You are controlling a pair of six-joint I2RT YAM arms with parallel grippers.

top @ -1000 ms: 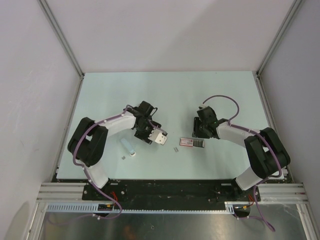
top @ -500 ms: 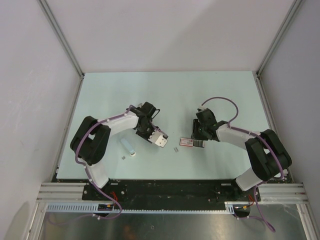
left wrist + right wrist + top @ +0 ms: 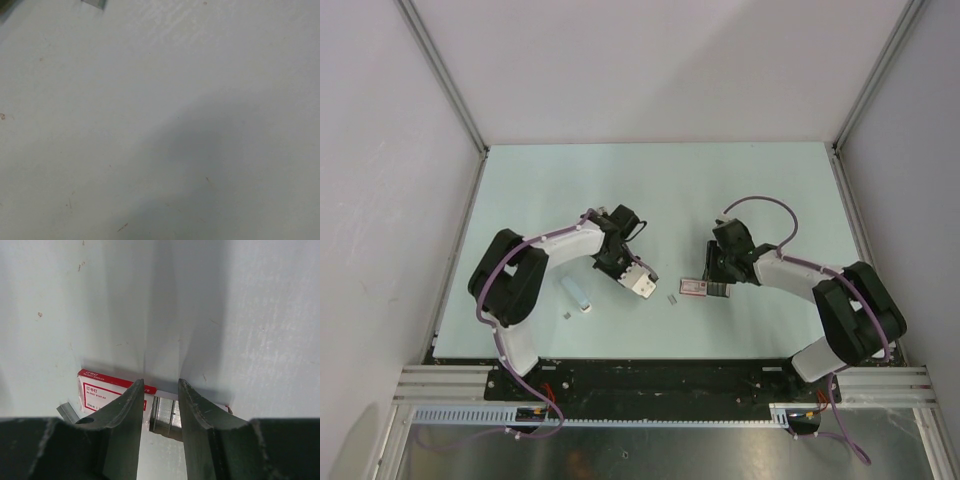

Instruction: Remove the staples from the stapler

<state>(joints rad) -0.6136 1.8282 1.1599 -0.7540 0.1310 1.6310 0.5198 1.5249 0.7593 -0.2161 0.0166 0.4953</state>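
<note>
The white piece at the tip of my left gripper [image 3: 632, 273] is part of the gripper itself, just above the table. The left wrist view shows only blurred table, with no fingers or stapler. Small grey staples [image 3: 670, 298] lie on the table between the arms, and another bit [image 3: 567, 317] lies near the left arm. My right gripper [image 3: 160, 382] is partly shut, its jaws low over the grey end [image 3: 167, 415] of a red-and-white box [image 3: 100, 390], with one finger [image 3: 125, 412] on each side of it. It also shows in the top view [image 3: 717, 275].
A pale elongated piece [image 3: 576, 293] lies on the table below the left forearm. The red-and-white box [image 3: 693, 287] lies near the middle of the table. A grey strip [image 3: 67, 412] lies beside the box. White walls enclose the table [image 3: 660, 180].
My left gripper has turned slightly. My right gripper has edged nearer over the box's grey end, and the box sits in about the same place.
</note>
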